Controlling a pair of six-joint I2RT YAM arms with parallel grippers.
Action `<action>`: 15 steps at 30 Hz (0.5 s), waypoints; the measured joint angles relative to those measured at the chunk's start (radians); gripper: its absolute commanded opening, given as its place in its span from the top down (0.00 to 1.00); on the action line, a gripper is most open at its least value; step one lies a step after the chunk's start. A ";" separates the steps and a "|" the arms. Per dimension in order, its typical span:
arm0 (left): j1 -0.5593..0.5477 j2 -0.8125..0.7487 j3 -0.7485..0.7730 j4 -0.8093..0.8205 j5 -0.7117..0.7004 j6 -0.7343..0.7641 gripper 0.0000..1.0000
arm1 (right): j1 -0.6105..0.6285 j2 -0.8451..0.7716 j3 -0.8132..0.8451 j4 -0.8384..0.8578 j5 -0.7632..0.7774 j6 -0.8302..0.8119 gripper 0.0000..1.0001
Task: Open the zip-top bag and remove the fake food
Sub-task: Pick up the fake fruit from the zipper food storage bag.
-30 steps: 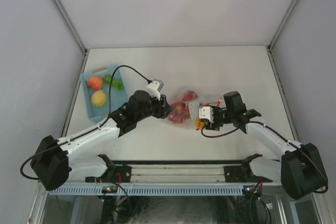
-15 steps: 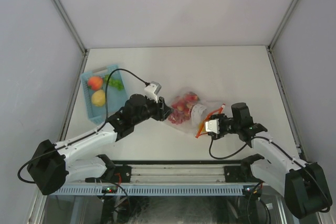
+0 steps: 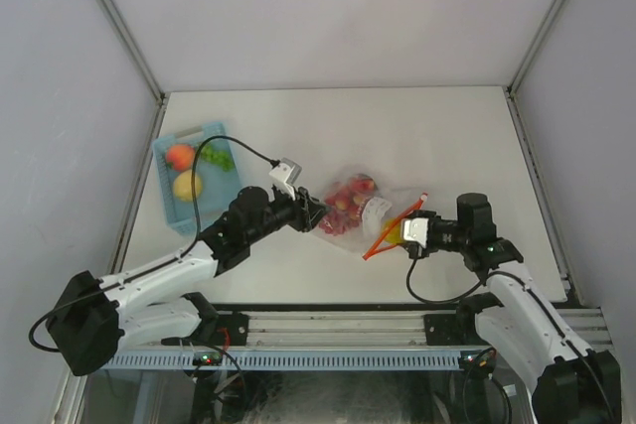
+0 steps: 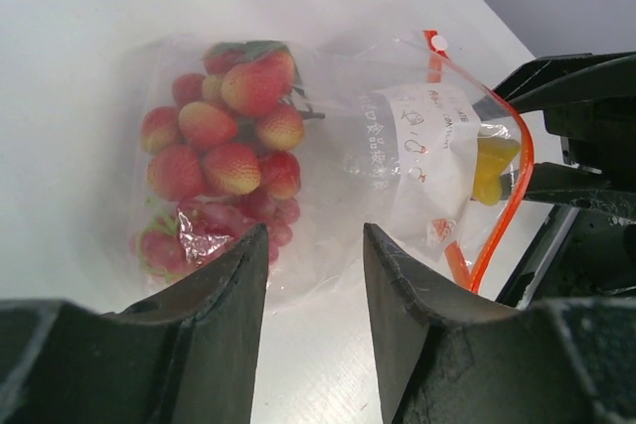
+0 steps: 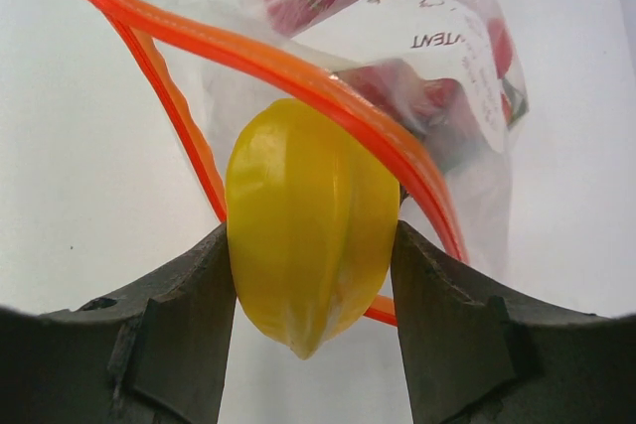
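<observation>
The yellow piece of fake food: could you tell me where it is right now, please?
The yellow piece is clamped in the right gripper at the open orange mouth of the zip-top bag, right of centre in the top view.

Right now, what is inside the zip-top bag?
The zip-top bag holds a cluster of red pieces. A yellow piece sits at its open mouth, in the right gripper. Whatever lies under the cluster or behind the white label is covered.

Zip-top bag of strawberries lies just beyond the left gripper, fingers parted; a yellow piece, perhaps starfruit, sits at its right-hand mouth.
</observation>
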 measured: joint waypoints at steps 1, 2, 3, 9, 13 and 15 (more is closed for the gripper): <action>-0.001 -0.008 -0.006 0.010 0.000 0.005 0.53 | -0.002 -0.008 0.008 -0.016 -0.002 0.005 0.84; -0.001 -0.016 -0.012 0.017 0.000 0.007 0.53 | -0.005 -0.019 0.018 -0.034 -0.005 0.013 0.84; -0.001 -0.025 -0.016 0.022 0.000 0.014 0.53 | -0.008 -0.031 0.028 -0.053 -0.006 0.021 0.84; -0.002 -0.085 -0.031 0.063 0.001 0.048 0.52 | -0.042 -0.099 0.087 -0.221 -0.023 0.045 0.84; -0.002 -0.111 -0.032 0.086 0.006 0.071 0.52 | -0.058 -0.121 0.127 -0.361 -0.026 0.045 0.84; -0.002 -0.121 -0.032 0.093 0.019 0.083 0.52 | -0.069 -0.119 0.158 -0.440 -0.024 0.045 0.84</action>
